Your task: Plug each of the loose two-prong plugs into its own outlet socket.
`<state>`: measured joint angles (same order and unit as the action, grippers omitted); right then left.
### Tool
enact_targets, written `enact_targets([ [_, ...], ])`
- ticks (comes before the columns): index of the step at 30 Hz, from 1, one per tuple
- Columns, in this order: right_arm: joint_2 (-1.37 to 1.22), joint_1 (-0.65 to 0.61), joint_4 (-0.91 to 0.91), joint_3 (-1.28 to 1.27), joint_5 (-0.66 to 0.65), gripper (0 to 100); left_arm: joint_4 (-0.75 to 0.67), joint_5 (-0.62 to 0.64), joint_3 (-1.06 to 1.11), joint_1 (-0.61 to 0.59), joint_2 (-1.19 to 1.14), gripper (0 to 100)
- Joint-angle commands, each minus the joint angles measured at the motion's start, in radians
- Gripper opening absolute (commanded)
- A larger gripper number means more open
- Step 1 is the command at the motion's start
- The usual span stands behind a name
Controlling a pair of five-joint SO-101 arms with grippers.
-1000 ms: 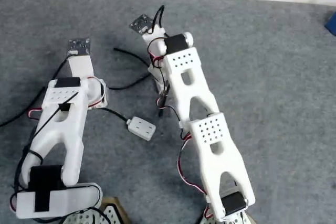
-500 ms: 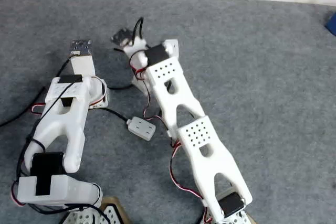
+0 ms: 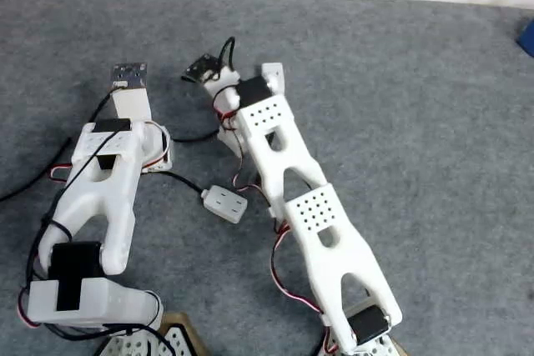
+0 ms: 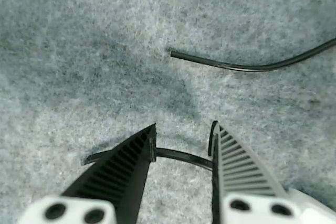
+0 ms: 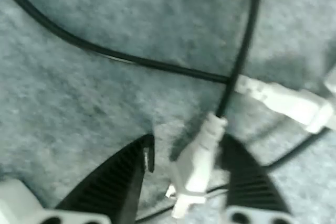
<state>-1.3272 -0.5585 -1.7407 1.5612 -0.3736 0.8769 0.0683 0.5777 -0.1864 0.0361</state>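
A white outlet block lies on the grey carpet between my two arms, its black cord running off under my left arm. My right arm stretches toward the far middle. In the right wrist view my right gripper is open around a white two-prong plug on a black cable; the plug lies close to one finger. A second white plug lies just beyond. My left gripper is open with a thin black cable crossing between its fingers.
Another black cable ends loose on the carpet ahead of the left gripper. More black cable curves across the carpet near the plugs. Open grey carpet spreads to the right of the right arm.
The right arm swung left and drew in toward the cables, then eased slightly back to the right. The left arm shifted only a little.
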Motion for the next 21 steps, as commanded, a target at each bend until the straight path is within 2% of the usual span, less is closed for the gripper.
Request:
enact_targets([
  [1,0.067,0.024,-0.021,0.021,0.006,0.5,-0.014,0.006,-0.035,-0.002,0.007,18],
  [10,0.12,0.031,-0.025,0.025,0.017,0.5,-0.014,0.005,-0.031,0.019,0.007,18],
  [15,0.292,0.142,-0.027,0.012,0.104,0.5,-0.014,-0.025,-0.03,0.039,0.002,18],
  [18,0.46,0.243,-0.027,-0.145,0.104,0.5,-0.014,-0.028,-0.03,0.039,0.001,18],
  [21,0.67,0.311,-0.027,-0.481,0.098,0.5,-0.018,-0.029,-0.031,0.039,-0.001,18],
])
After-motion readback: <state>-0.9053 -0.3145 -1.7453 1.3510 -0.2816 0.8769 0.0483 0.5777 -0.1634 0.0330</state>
